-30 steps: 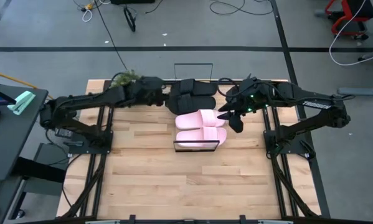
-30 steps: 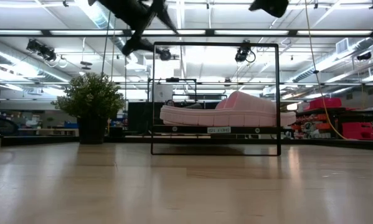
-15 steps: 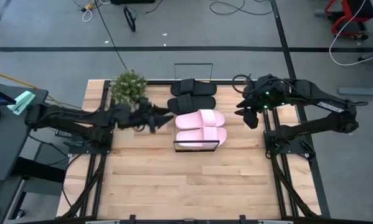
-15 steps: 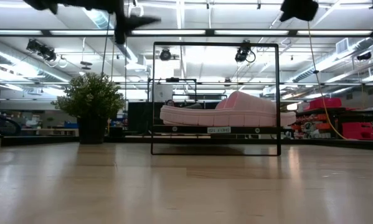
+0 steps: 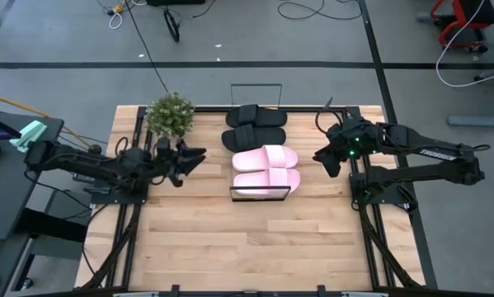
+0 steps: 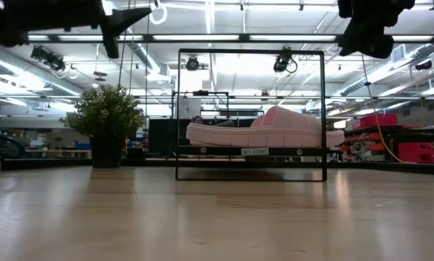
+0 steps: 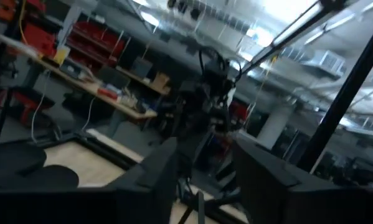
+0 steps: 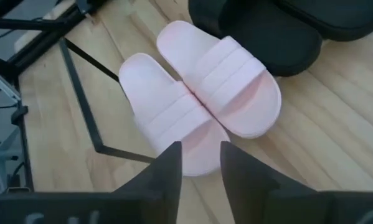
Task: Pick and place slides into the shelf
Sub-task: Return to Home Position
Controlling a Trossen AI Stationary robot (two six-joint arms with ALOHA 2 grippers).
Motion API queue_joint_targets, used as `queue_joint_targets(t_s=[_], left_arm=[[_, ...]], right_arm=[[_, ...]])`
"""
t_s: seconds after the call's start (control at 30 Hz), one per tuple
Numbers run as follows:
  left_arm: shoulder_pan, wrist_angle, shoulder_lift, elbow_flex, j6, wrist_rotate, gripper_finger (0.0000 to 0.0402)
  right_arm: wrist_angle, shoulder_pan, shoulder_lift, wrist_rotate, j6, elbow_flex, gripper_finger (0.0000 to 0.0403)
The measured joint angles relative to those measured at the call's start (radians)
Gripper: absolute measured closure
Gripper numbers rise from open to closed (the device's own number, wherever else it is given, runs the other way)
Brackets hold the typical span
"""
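On the wooden table (image 5: 230,247), pink slides (image 5: 265,167) and black slides (image 5: 255,128) lie on the shelf (image 5: 261,199). The left gripper (image 5: 197,154) hangs left of it and the right gripper (image 5: 322,157) right of it, both empty with fingers apart.

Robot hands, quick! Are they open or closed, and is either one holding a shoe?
Left hand: open, holding nothing.
Right hand: open, holding nothing.

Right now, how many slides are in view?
4. On the shelf, from back to front: black slide, black slide, pink slide, pink slide. None seems hidden.
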Motion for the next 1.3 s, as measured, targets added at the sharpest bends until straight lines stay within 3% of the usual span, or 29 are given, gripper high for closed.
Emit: queue_joint_targets(t_s=[0.3, 0.67, 1.3], left_arm=[[0.002, 0.231, -0.108, -0.218, 0.008, 0.025, 0.0391], [0.002, 0.233, -0.307, -0.284, 0.103, 0.060, 0.0392], [0.037, -0.235, -0.760, -0.285, 0.188, 0.067, 0.0394]], right_arm=[[-0.004, 0.000, 0.000, 0.032, 0.004, -0.002, 0.0390], [-0.006, 0.000, 0.001, 0.064, 0.051, -0.002, 0.0396], [-0.006, 0.000, 0.001, 0.063, 0.076, -0.001, 0.0396]])
